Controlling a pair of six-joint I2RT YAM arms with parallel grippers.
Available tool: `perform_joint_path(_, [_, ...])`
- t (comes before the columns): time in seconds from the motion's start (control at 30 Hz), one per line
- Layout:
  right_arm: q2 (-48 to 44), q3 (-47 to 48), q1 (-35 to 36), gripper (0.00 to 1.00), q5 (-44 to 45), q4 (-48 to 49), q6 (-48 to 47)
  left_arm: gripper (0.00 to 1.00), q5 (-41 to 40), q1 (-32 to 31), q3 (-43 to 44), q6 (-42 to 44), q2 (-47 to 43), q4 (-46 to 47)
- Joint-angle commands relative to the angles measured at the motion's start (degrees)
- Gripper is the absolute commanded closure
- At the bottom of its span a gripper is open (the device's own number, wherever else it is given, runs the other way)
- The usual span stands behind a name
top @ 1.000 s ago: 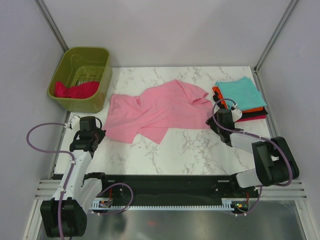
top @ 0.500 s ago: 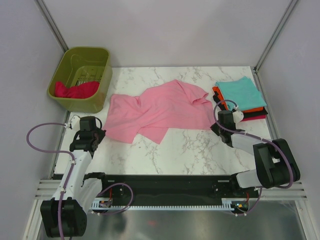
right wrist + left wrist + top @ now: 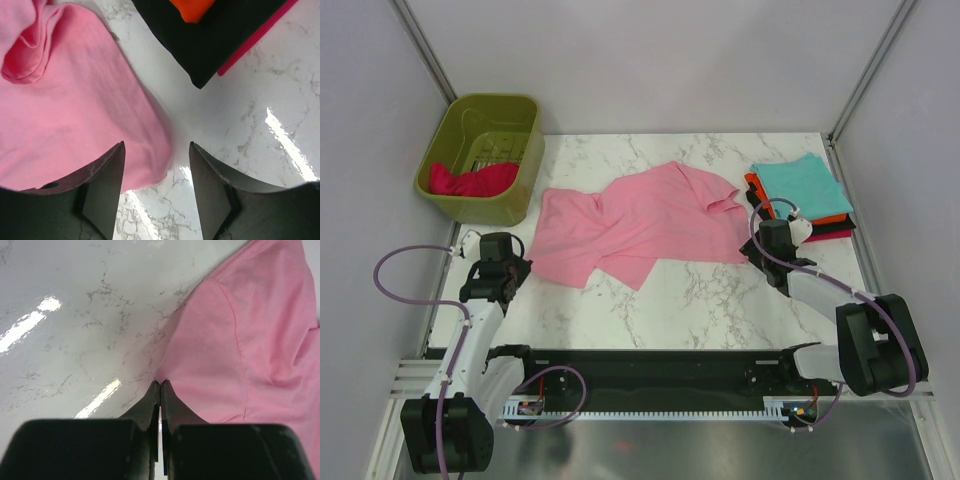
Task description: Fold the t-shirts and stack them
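Note:
A light pink t-shirt (image 3: 640,220) lies spread and rumpled across the middle of the marble table. My left gripper (image 3: 518,267) sits at its near left corner. In the left wrist view the gripper (image 3: 160,383) is shut with its tips pinching that corner of the pink shirt (image 3: 250,340). My right gripper (image 3: 757,248) is open at the shirt's near right corner. In the right wrist view the gripper (image 3: 156,150) straddles the hem of the shirt (image 3: 60,110). A crimson shirt (image 3: 470,180) lies in the basket. The folded stack shows teal (image 3: 800,183), orange (image 3: 830,218), black (image 3: 220,35) and magenta (image 3: 260,42).
The olive-green basket (image 3: 480,208) stands at the back left corner. The folded stack sits at the back right, just beyond my right gripper. Grey walls and frame posts close in the table on three sides.
My right gripper has moved slightly right and to the front, staying at the pink shirt's right corner. The left arm has not moved; the shirt's right side has shifted slightly the same way.

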Motion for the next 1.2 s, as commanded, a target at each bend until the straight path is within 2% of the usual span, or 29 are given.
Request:
perform_joint_path(0.0, [-2.7, 0.2, 0.6, 0.37, -0.7, -0.3, -1.0, 0.98, -0.5, 0.2, 1.0, 1.1, 0.0, 1.4])
perform_joint_path(0.03, [-3.6, -0.4, 0.7, 0.34, -1.1, 0.3, -0.7, 0.98, -0.5, 0.3, 1.0, 1.1, 0.0, 1.3])
perform_joint_path(0.3, [-4.3, -2.2, 5.6, 0.28, -6.6, 3.8, 1.3, 0.98, -0.4, 0.2, 1.0, 1.1, 0.2, 1.6])
perform_joint_path(0.5, [-2.3, -1.5, 10.9, 0.23, -3.1, 4.7, 2.1, 0.98, -0.2, 0.2, 1.0, 1.1, 0.0, 1.5])
perform_joint_path(0.73, [2.6, -0.1, 11.0, 0.25, -1.0, 6.1, 2.3, 0.98, -0.1, 0.2, 1.0, 1.3, 0.0, 1.7])
perform_joint_path(0.97, [4.9, 0.8, 10.1, 0.41, 5.5, 5.2, 3.4, 0.98, -0.1, 0.2, 0.9, 1.3, 0.3, 1.6])
perform_joint_path(1.07, [6.1, 0.9, 6.9, 0.60, 4.4, 5.7, 3.9, 0.98, -0.2, 0.3, 0.8, 1.4, 0.3, 1.8])
perform_joint_path(1.17, [6.1, 1.0, 6.1, 0.61, 4.3, 6.0, 3.6, 0.98, -0.3, 0.2, 0.8, 1.3, 0.4, 1.7])
